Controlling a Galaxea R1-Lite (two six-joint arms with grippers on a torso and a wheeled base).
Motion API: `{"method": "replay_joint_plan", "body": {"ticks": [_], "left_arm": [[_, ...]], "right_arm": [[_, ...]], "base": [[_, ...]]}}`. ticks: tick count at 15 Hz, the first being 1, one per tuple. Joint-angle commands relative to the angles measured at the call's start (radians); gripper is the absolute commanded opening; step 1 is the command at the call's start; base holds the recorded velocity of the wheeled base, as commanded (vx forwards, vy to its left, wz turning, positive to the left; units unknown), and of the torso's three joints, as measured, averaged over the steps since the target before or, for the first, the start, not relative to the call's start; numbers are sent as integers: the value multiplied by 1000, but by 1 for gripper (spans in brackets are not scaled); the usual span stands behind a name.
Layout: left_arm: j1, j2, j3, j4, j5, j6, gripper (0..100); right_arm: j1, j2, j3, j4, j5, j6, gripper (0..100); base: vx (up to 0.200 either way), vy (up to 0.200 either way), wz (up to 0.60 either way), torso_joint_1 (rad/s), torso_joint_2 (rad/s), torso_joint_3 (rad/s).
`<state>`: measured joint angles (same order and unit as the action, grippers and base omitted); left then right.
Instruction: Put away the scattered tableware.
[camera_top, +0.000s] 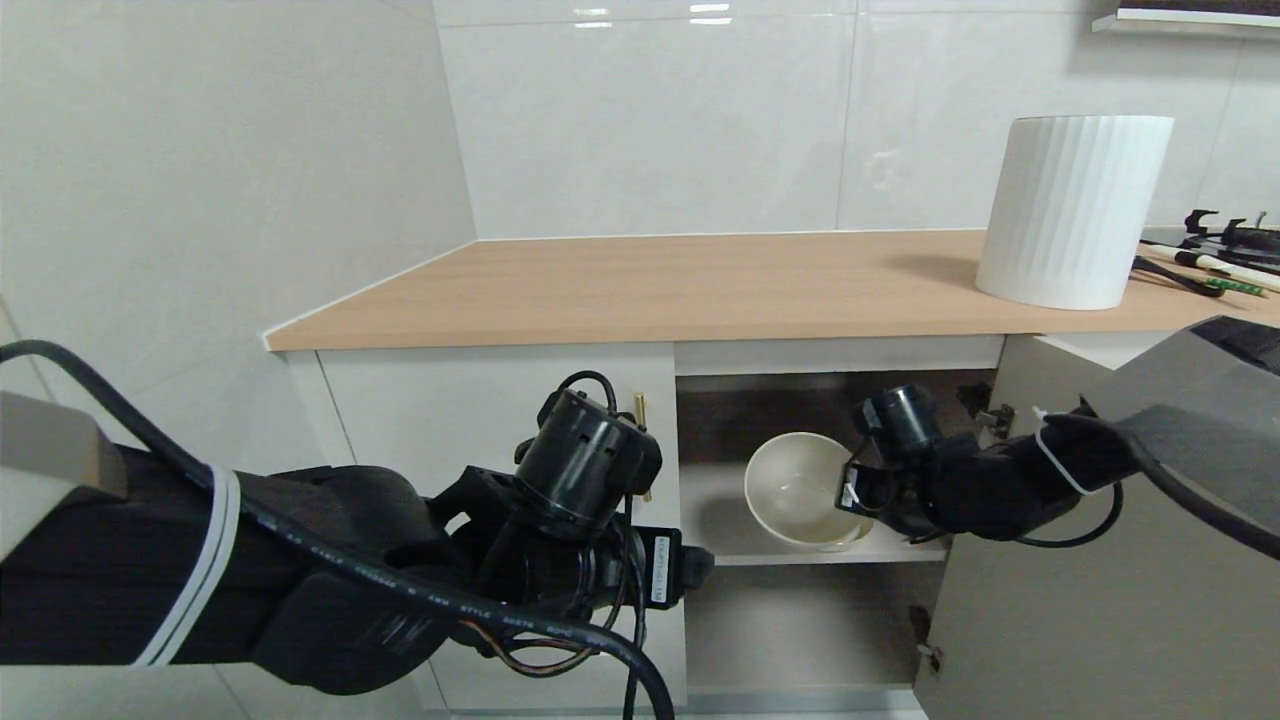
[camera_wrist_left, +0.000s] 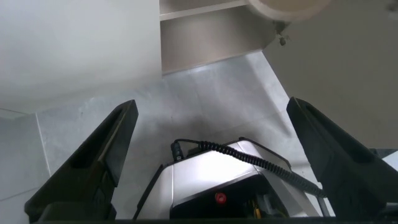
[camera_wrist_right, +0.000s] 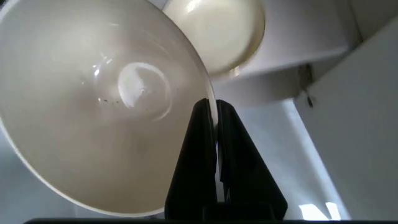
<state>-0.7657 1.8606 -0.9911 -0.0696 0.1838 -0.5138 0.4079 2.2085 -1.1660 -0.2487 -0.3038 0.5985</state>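
- Currently the right gripper (camera_top: 850, 492) is clamped on the rim of a cream bowl (camera_top: 795, 488). One finger is inside the rim and one outside, as the right wrist view shows.
- The bowl is tilted, with its hollow facing outward. It hangs inside the open cabinet, just above the shelf (camera_top: 720, 512).
- A second cream dish (camera_wrist_right: 217, 31) sits on that shelf, behind the held bowl. Whether the two touch cannot be told.
- The cabinet door (camera_top: 1050, 620) stands open, on the right side of the opening.
- The left gripper (camera_wrist_left: 211, 115) is low, in front of the closed white door to the left of the opening. Its fingers are spread wide apart and hold nothing.
- On the wooden countertop (camera_top: 650, 285) above, a white ribbed canister (camera_top: 1075, 210) stands upright toward the right.
- Several dark-handled utensils (camera_top: 1210, 265) lie just beyond the canister, at the counter's far right.
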Motion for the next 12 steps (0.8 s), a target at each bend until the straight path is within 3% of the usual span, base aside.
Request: {"method": "replay_joint_plan", "body": {"ticks": [1, 12], "left_arm": [[0, -1, 0, 1, 0, 0, 100], [0, -1, -1, -1, 0, 0, 100]], "right_arm": [[-32, 77, -47, -1, -5, 6, 0], [-104, 249, -236, 3, -78, 44, 0]], "base": [[0, 0, 0, 0, 0, 0], [0, 0, 0, 0, 0, 0]]}}
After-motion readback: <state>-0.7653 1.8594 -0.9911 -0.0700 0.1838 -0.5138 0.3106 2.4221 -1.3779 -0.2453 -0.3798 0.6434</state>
